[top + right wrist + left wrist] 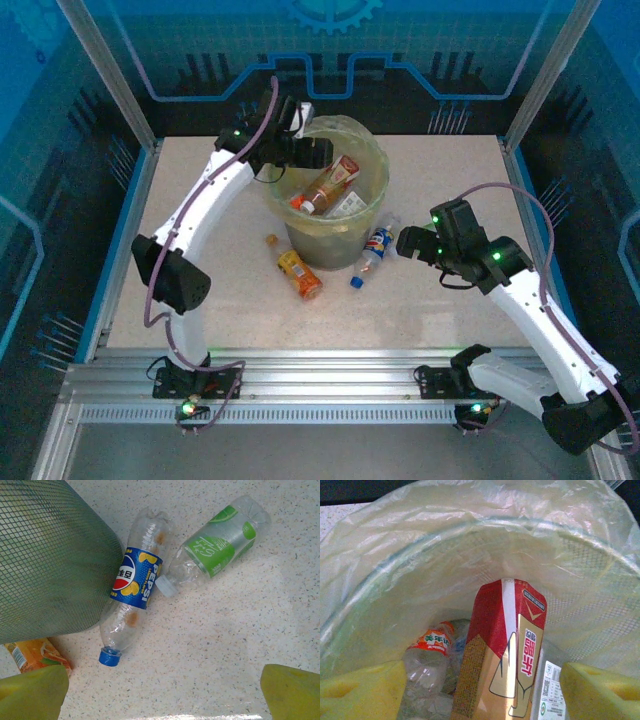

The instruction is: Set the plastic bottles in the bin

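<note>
**Bin** (372, 160), mid-table, liner over its rim. Inside it are a red-and-gold labelled carton (505, 645) leaning upright, a crumpled clear bottle with an orange label (427, 652) just beside it, and a white-labelled item (550, 695) (kind unclear). On the table a Pepsi bottle (132, 592) lies against the bin's outer wall, with the cap of a green-labelled bottle (217, 545) touching its side. An orange bottle (298, 273) lies near. Left gripper (312, 152) hangs over the bin's far-left rim, pads wide apart, holding nothing. Right gripper (408, 243) hovers above the table bottles, equally spread, empty.

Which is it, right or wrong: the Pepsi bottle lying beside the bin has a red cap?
Wrong: the right wrist view shows a blue cap on the Pepsi bottle, which does lie beside the bin.
</note>
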You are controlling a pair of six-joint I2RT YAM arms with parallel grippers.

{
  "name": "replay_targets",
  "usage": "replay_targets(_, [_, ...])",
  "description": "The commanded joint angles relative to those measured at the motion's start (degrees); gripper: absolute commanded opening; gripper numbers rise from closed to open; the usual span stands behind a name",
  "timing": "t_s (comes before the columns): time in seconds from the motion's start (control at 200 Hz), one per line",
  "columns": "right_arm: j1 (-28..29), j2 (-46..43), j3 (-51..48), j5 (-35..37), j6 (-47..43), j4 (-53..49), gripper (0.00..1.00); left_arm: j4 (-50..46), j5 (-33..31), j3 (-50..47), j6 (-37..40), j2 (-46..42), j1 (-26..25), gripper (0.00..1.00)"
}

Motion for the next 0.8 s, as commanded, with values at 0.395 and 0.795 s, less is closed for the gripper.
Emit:
replay_targets(0.395, [-6.69, 3.97, -3.41, -5.07, 2.18, 1.03, 1.00, 18.13, -6.37, -20.66, -3.14, -25.34, -0.60, 0.99])
replay_targets(0.795, [-11.62, 8.71, -7.00, -7.66, 2.63, 7.07, 1.00, 29.04, -28.09, -45.70, -7.04, -46.67, -0.16, 0.99])
